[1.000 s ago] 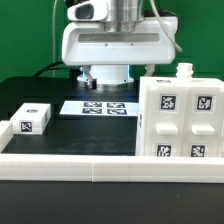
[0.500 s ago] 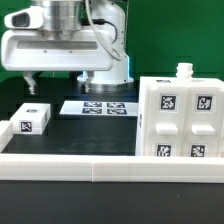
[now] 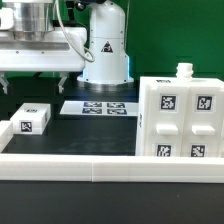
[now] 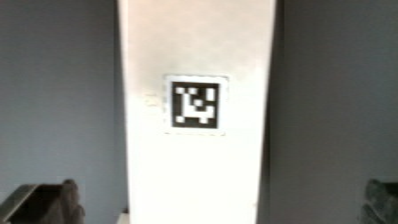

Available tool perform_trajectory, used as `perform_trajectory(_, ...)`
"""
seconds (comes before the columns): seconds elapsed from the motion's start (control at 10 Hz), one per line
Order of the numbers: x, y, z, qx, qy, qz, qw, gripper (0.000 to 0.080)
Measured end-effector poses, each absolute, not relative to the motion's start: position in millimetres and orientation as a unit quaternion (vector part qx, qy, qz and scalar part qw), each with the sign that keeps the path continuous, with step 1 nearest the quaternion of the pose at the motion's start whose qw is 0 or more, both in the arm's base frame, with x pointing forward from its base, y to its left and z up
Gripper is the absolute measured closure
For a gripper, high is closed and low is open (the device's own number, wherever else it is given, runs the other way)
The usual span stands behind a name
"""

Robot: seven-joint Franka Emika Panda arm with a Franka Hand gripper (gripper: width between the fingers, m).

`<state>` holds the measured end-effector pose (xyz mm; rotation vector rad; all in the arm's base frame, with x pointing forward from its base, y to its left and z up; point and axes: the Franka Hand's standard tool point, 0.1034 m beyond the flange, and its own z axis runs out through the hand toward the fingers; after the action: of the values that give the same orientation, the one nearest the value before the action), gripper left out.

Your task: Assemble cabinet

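Note:
The large white cabinet body (image 3: 180,120), with tags on its faces and a small knob on top, stands at the exterior view's right. A smaller white cabinet panel (image 3: 33,118) with a tag lies at the left. My gripper (image 3: 35,86) hangs open and empty above that panel, well clear of it. In the wrist view the panel (image 4: 196,100) runs as a long white strip with one tag. It lies between my spread fingers (image 4: 45,205), and the gripper (image 4: 214,208) holds nothing.
The marker board (image 3: 95,107) lies flat on the black table between the panel and the cabinet body. A low white border rail (image 3: 110,166) runs along the front. The robot base (image 3: 104,50) stands behind the board.
The gripper has moved steadily to the exterior view's left, from above the marker board to above the small panel. The parts have not moved.

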<state>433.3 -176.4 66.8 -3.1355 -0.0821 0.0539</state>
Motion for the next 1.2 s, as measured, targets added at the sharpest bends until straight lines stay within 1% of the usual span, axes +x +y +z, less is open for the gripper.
perform_trajectory(0.1, 433.0, -175.7, 65.9, -0.999, -0.027, 0.017, 0.002, 0.0002)
perform_trajectory(0.2, 433.0, -174.9, 60.3, -0.999, -0.033, 0.013, -0.003, 0.0002)
perform_trajectory(0.3, 429.3, -176.0, 53.4, -0.999, -0.037, 0.019, -0.003, 0.0002)
perform_trajectory(0.7, 423.7, -177.1, 35.7, -0.999, -0.04, 0.026, -0.008, 0.0002)
perform_trajectory(1.0, 415.4, -178.7, 16.1, -0.998, -0.042, 0.035, -0.013, 0.0002)
perform_trajectory(1.1, 413.4, -177.5, 12.2, -0.998, -0.043, 0.038, -0.013, 0.0002)
perform_trajectory(1.2, 414.3, -175.9, 12.3, -0.998, -0.045, 0.038, -0.013, 0.0002)
